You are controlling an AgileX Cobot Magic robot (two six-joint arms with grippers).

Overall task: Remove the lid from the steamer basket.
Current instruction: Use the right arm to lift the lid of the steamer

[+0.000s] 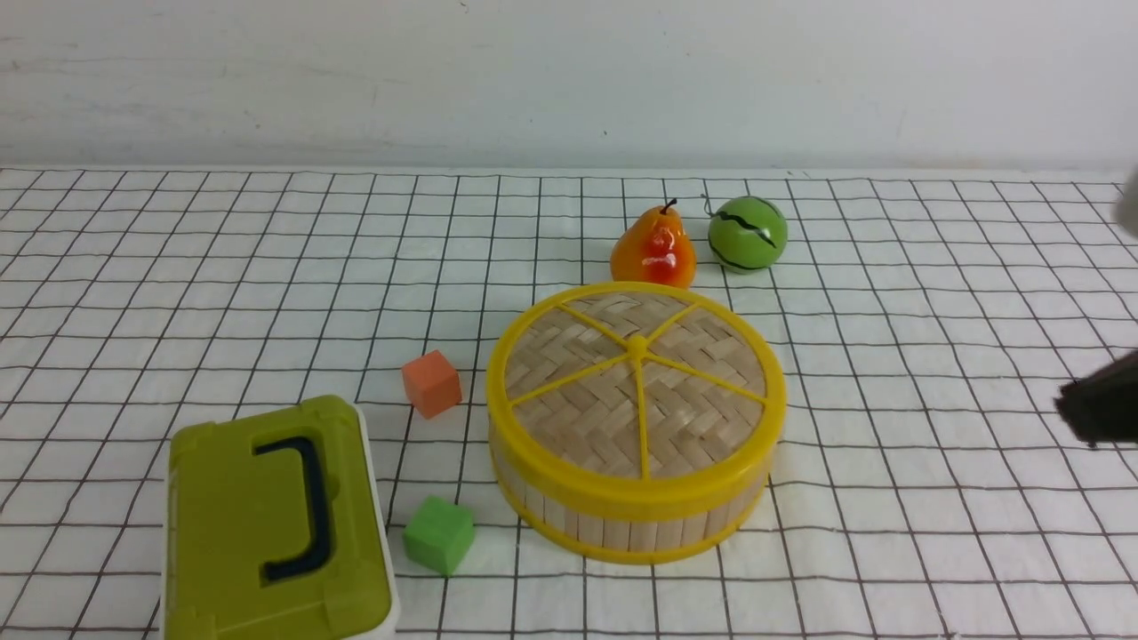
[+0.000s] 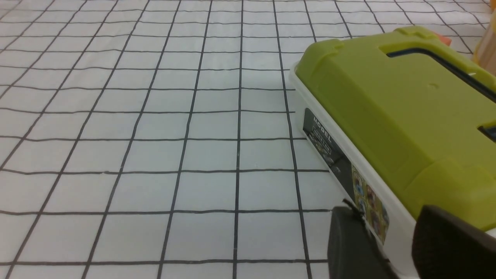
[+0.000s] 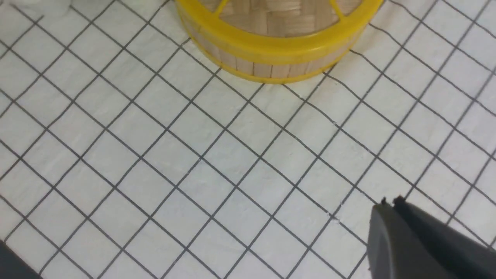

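The lid [image 1: 636, 382], a woven bamboo disc with a yellow rim, spokes and a small centre knob, sits on the steamer basket [image 1: 622, 524] in the middle of the table. Both also show in the right wrist view, the lid [image 3: 279, 19] above the basket's slat wall [image 3: 271, 66]. My right gripper [image 1: 1098, 409] is at the right edge of the front view, well right of the basket. In its wrist view the right gripper [image 3: 389, 203] has its jaws together and holds nothing. My left gripper [image 2: 387, 221] is open and empty, beside the olive-green box. It is out of the front view.
An olive-green box [image 1: 276, 524] with a dark handle stands front left and also shows in the left wrist view [image 2: 395, 112]. An orange cube [image 1: 431, 382] and a green cube [image 1: 438, 535] lie left of the basket. A pear [image 1: 653, 251] and a green ball [image 1: 748, 234] lie behind it.
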